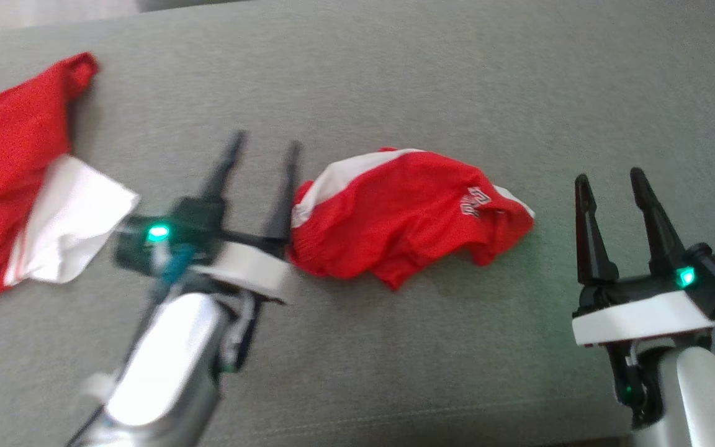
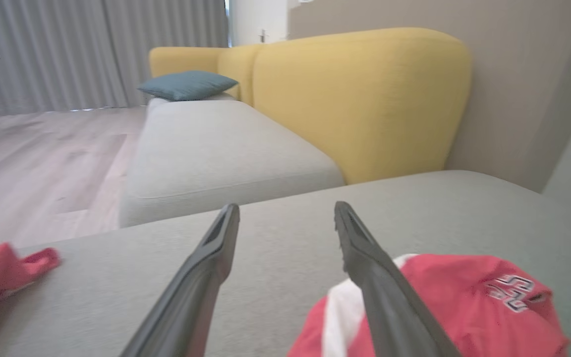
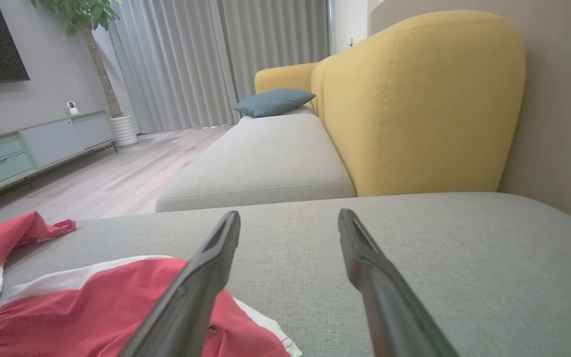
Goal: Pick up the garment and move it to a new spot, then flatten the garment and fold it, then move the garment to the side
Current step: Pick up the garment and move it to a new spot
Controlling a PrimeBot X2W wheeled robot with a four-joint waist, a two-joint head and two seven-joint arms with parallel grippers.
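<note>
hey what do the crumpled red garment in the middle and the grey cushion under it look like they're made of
Red garment: probably a thin synthetic sports knit with a matte finish. It slumps in soft, loose folds and has white panels and a printed logo.
Grey cushion: woven upholstery fabric, matte, with a fine flecked weave. It is likely padded underneath, though the filling can't be seen.

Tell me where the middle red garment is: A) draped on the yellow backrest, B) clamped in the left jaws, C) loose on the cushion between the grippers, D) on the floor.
C: the garment lies on the cushion between the open left gripper and right gripper.
</note>
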